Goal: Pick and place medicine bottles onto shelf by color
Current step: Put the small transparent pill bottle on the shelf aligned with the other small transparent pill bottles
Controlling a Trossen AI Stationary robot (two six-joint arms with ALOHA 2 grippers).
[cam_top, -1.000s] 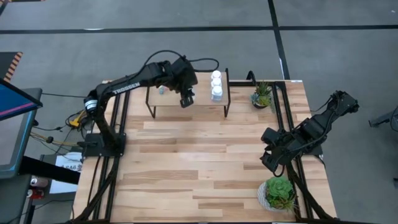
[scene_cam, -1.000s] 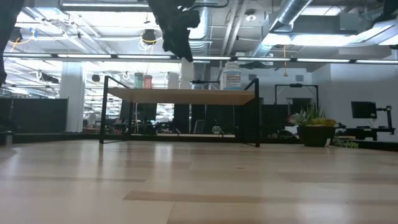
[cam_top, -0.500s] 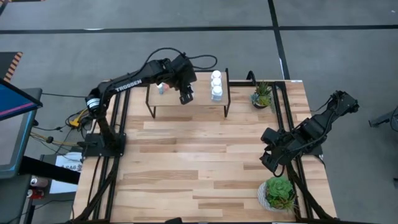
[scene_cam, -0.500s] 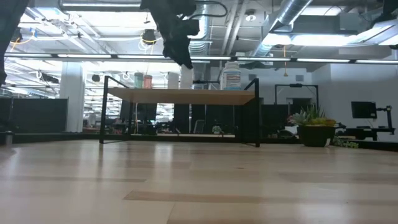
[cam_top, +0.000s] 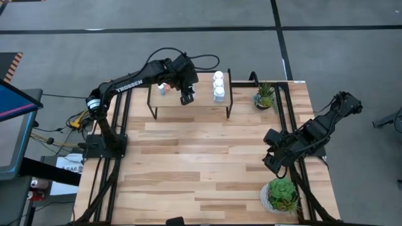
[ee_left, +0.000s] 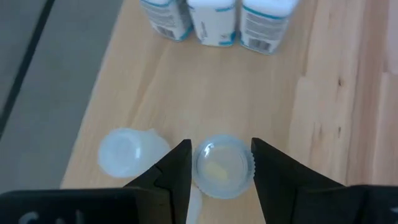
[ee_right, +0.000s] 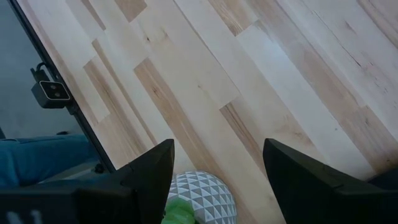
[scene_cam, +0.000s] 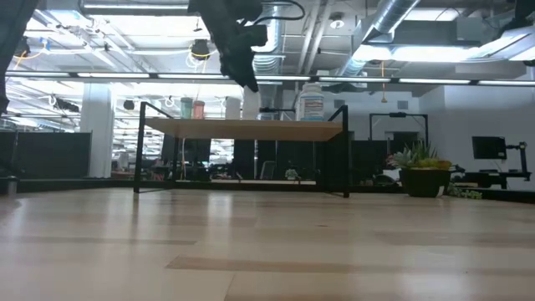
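Light-wood bench (cam_top: 207, 163) fills the middle, black rails running down both of its sides. A small spiky plant (cam_top: 265, 95) sits at the far right corner, and a bigger leafy plant (cam_top: 282, 194) in a white patterned pot sits at the near right edge. Grey floor (cam_top: 326, 50) all around, crossed by dark lines. A blue screen (cam_top: 14, 103) pokes in at the left, loose cables (cam_top: 59, 135) beside it.

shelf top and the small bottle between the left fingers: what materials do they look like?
Shelf: light wood, matte, with visible grain and plank seams; legs look like thin black metal in the low view.
Small bottle: probably translucent pale-blue plastic; its ribbed cap rim glints and something yellowish shows through.
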